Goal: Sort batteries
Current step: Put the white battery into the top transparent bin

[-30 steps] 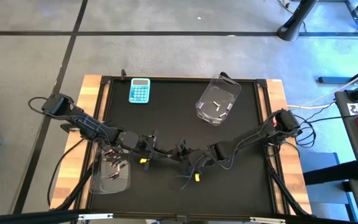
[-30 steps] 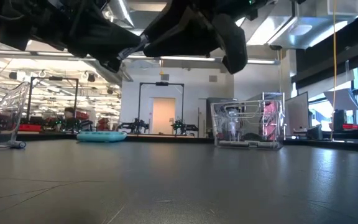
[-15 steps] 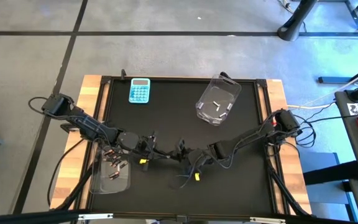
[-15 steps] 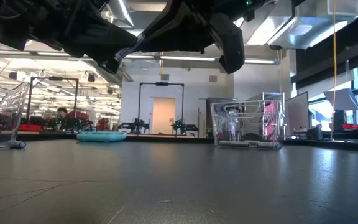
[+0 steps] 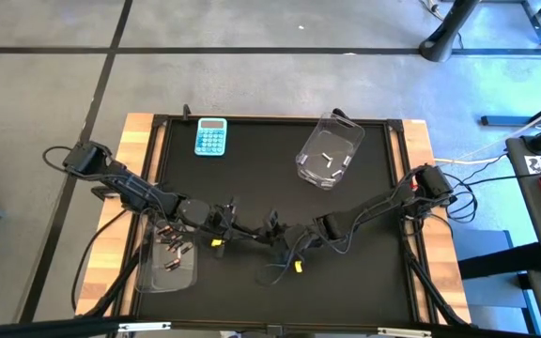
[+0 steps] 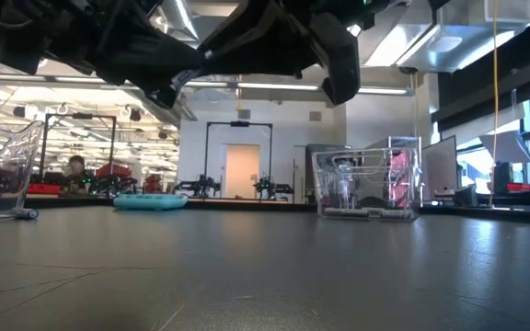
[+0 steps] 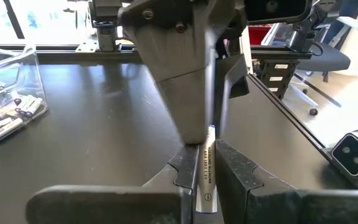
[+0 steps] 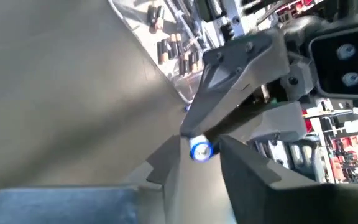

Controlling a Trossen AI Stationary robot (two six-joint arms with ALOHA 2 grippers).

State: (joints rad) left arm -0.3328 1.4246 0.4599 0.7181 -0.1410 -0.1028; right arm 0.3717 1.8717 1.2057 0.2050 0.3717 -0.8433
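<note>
Above the table's near middle, the left gripper (image 7: 207, 180) clenched a slim silvery-white cylindrical battery (image 7: 206, 171) while the right gripper's (image 8: 197, 152) fingers flanked its tip, grip uncertain; light, rigid, slippery, best pinched mid-barrel.

Bright ceiling strips (image 6: 247, 87) flood the hall; glare whitens windows (image 7: 48, 15) (left wrist view), while the right wrist view blurs.

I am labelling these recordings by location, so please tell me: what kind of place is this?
Probably a large robotics lab or workshop, not a home. Beyond the black table, the low view shows an open hall with strip ceiling lights, metal frame rigs and more equipment. The high view shows a grey tiled floor.
</note>
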